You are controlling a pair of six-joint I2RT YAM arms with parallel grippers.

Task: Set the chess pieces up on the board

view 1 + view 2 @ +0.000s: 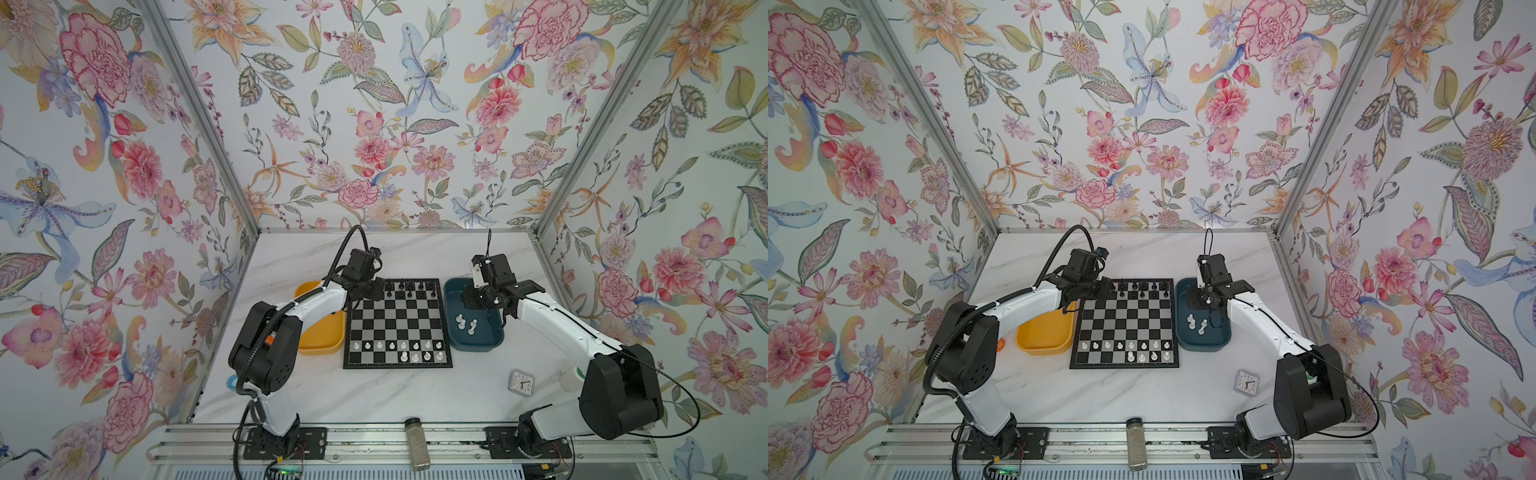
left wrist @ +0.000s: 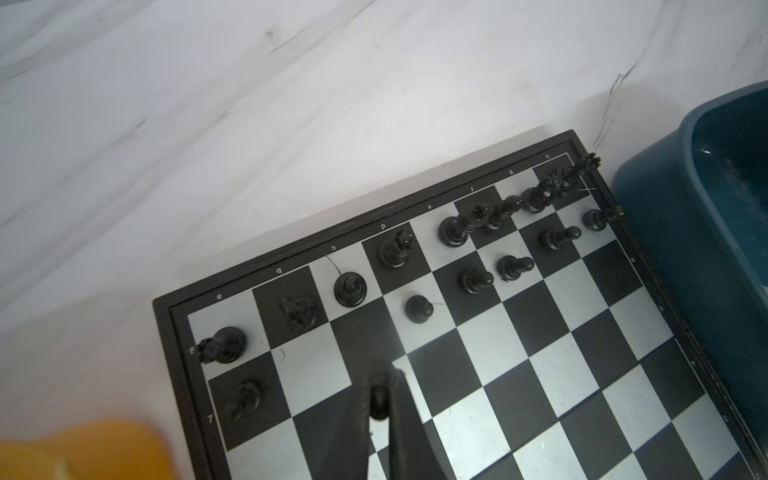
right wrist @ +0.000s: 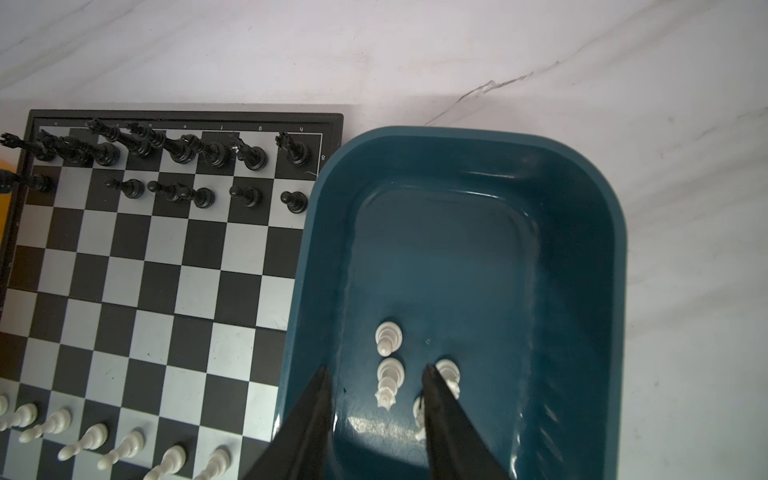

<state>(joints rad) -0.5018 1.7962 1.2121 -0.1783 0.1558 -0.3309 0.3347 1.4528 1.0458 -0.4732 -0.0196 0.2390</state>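
Note:
The board (image 1: pixel 398 322) lies mid-table, with black chess pieces (image 1: pixel 409 286) along its far rows and white ones (image 1: pixel 403 345) along its near rows. My left gripper (image 2: pixel 380 380) hovers over the board's far left part (image 2: pixel 540 353), shut on a small black pawn (image 2: pixel 379 401). In a top view that gripper (image 1: pixel 368 291) sits at the board's far left corner. My right gripper (image 3: pixel 376 370) stands open, empty, above the dark blue tray (image 3: pixel 582 249). Several white pieces (image 3: pixel 388 336) stand in the tray between and beside its fingers (image 3: pixel 436 390).
A yellow tray (image 1: pixel 322 338) sits left of the board, partly under my left arm. The dark blue tray (image 1: pixel 478 345) touches the board's right side. A small clock (image 1: pixel 520 381) lies front right. A jar (image 1: pixel 417 444) lies on the front rail. Floral walls enclose the table.

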